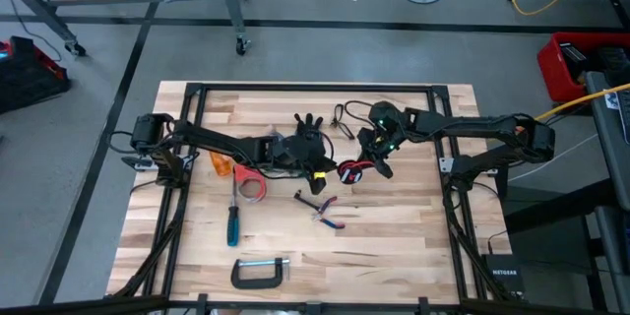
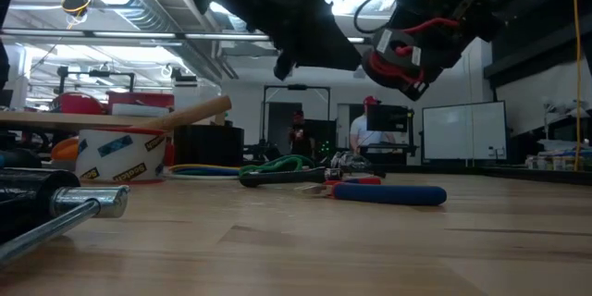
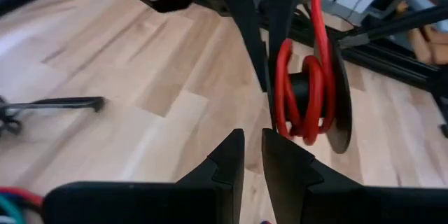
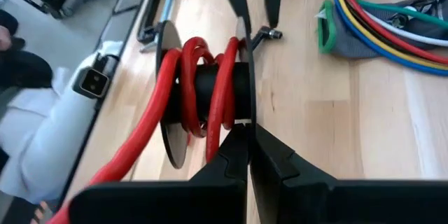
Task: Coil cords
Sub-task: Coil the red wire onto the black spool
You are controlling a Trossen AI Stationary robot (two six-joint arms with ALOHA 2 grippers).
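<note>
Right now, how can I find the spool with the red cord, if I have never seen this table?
Look at the middle of the wooden table, where the two dark arms meet. The black spool wound with red cord hangs there above the wood, its disc pinched by the right gripper. Nothing else nearby is lifted.

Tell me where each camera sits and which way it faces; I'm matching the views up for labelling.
High: above the table, looking straight down; both arms show, meeting mid-table.
Low: at table-top height, looking level into the room; the arms hang overhead.
Left wrist: on the left arm, looking past the narrowly parted left gripper at the spool of red cord.
Right wrist: on the right arm, looking past the right gripper, shut on the spool's rim.
Shared: every view shows that spool.
</note>
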